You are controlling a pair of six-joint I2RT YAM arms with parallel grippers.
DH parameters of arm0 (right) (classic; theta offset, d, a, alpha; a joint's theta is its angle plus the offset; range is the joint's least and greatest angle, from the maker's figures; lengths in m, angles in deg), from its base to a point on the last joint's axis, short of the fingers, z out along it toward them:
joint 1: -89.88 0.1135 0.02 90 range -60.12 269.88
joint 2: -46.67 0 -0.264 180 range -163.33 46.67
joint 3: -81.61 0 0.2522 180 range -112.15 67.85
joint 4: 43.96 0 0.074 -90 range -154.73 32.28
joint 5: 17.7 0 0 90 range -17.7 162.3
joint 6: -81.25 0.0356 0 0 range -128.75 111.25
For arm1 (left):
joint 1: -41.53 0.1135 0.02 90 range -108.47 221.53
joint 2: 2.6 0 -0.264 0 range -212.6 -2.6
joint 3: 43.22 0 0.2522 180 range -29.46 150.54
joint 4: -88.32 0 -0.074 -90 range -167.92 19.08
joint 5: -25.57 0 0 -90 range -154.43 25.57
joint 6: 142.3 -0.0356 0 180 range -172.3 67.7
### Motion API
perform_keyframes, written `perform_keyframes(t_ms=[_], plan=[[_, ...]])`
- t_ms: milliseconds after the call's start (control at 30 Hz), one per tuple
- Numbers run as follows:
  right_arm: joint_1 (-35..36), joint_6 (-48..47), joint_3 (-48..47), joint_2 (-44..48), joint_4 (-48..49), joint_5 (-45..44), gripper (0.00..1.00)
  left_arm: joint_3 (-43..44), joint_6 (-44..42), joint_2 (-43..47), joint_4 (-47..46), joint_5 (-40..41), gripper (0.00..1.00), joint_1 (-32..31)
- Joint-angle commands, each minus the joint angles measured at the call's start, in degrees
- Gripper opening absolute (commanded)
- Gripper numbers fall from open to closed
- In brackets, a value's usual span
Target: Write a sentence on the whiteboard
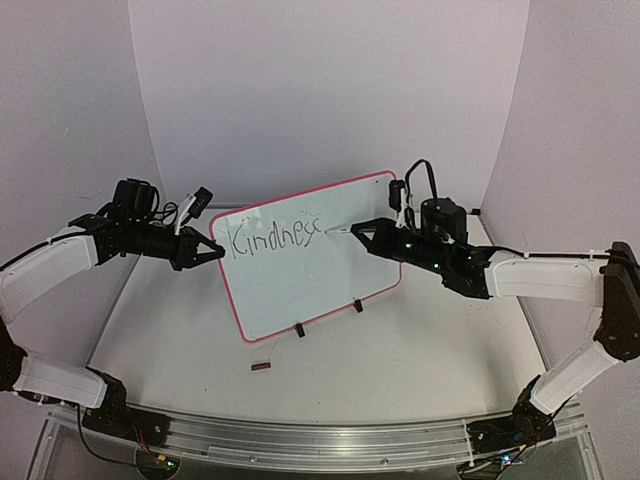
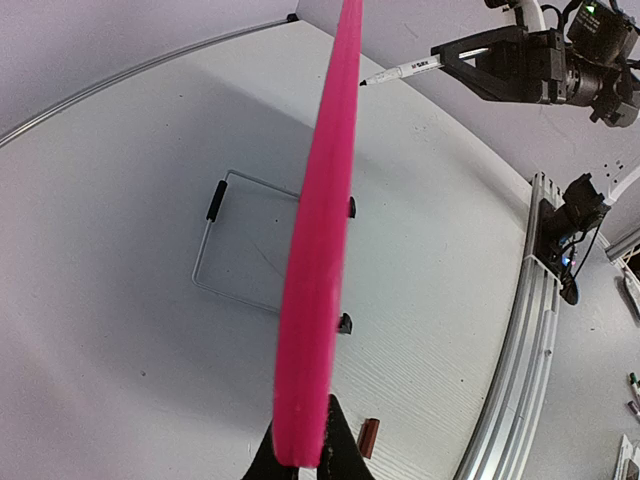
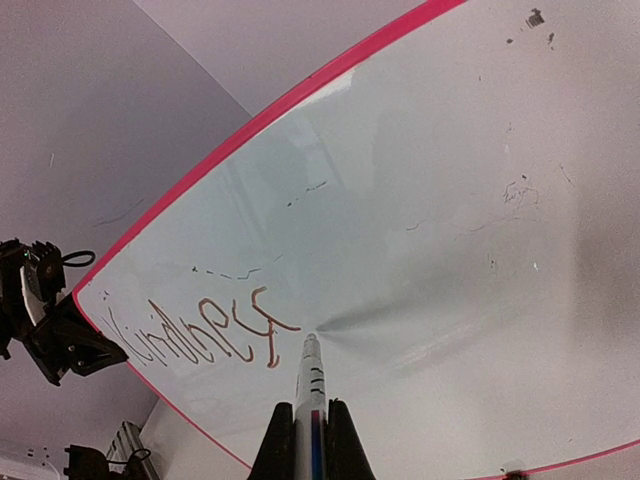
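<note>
Whiteboard (image 1: 310, 285): one, glossy white with a thin red rim, standing tilted near the middle of the table (image 1: 420, 370) on two small black clip feet (image 1: 299, 331), its upper left corner lower than its upper right. Sentence (image 1: 272, 237): thin dark uneven lettering along the upper left of the whiteboard, reading "Kindness" in the top view; the rest of the board face is unwritten apart from faint smudges. Left gripper (image 1: 218, 252): closed on the board's left edge, the red rim (image 2: 318, 250) running between its fingers in the left wrist view. Right gripper (image 1: 358, 230): clamped on a marker (image 1: 338, 231), white-barrelled, held nearly level and pointing left. Marker tip: at the board face just to the right of the last letter, seen in the right wrist view directly beside the end of the lettering (image 3: 205, 335); contact appears made, though it cannot be confirmed. Wire stand (image 2: 215, 250): one, thin metal with a black sleeve, lying flat on the table behind the board. Small brown object (image 1: 261, 367): one, lying on the table in front of the board's lower left corner, apart from it; its kind cannot be told.
</note>
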Motion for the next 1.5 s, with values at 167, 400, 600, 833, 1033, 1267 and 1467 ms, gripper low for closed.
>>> perform_keyframes(t_ms=[167, 400, 600, 833, 1033, 1267, 1467], plan=[[-0.2, -0.2, -1.0, -0.4, 0.9, 1.3, 0.00, 0.3, -2.9, -1.2, 1.9, 4.3, 0.00, -0.9], [-0.2, 0.5, -2.0, -1.3, 2.5, 1.4, 0.00, 0.3, -2.9, -1.2, 2.0, 4.4, 0.00, -0.9], [-0.2, 0.3, -2.3, -1.9, 2.9, -0.1, 0.00, 0.3, -2.9, -1.2, 1.9, 4.3, 0.00, -1.0], [-0.2, 0.0, -3.2, -2.1, 3.2, -0.3, 0.00, 0.3, -2.9, -1.2, 1.9, 4.2, 0.00, -1.0], [-0.2, -0.3, -3.4, -1.6, 3.2, -0.8, 0.00, 0.4, -2.9, -1.2, 1.9, 4.1, 0.00, -1.0], [-0.2, -0.4, -3.1, -2.2, 3.2, -1.0, 0.00, 0.4, -2.9, -1.2, 1.9, 4.1, 0.00, -1.1], [-0.2, -0.1, -2.5, -2.9, 2.9, -0.1, 0.00, 0.3, -2.9, -1.2, 1.9, 4.1, 0.00, -1.1]])
